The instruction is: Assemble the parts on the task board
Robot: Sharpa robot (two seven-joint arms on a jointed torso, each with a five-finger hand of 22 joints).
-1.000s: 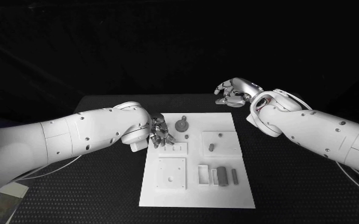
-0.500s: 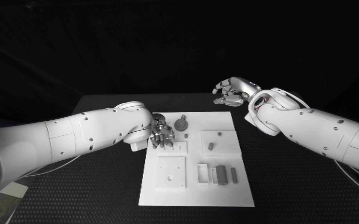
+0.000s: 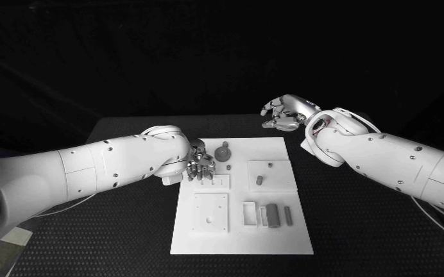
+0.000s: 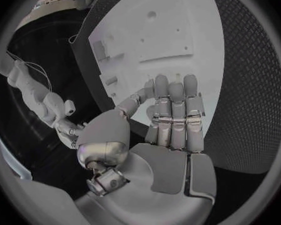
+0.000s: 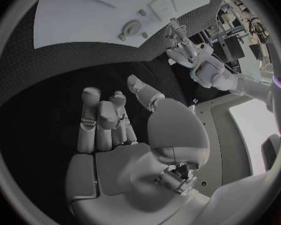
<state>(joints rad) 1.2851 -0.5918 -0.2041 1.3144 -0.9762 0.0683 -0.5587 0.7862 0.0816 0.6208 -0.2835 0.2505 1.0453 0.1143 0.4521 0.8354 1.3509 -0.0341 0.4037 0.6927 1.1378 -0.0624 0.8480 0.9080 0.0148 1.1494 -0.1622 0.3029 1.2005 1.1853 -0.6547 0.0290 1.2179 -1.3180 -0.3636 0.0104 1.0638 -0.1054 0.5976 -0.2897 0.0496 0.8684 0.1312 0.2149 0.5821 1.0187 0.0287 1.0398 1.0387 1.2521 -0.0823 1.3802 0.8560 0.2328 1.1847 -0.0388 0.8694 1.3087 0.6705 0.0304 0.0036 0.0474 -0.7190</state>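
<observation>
Lying flat in the middle of the black table [image 3: 111,226], the white task board [image 3: 242,242] is seen with small grey parts set on it: a round disc part [image 3: 225,155] near its far edge, a short peg [image 3: 261,179] on a raised square toward the right, and a row of upright bars [image 3: 273,214] nearer the robot. A raised rectangular plate [image 3: 211,211] is noted on the board's near left. The left hand [image 3: 198,167] is held over the board's far left edge, just beside the disc; its fingers [image 4: 176,116] are stretched out side by side and nothing is held. The right hand [image 3: 284,114] is held over bare table beyond the board's far right corner, well apart from the parts, fingers [image 5: 97,117] loosely curled, nothing gripped
</observation>
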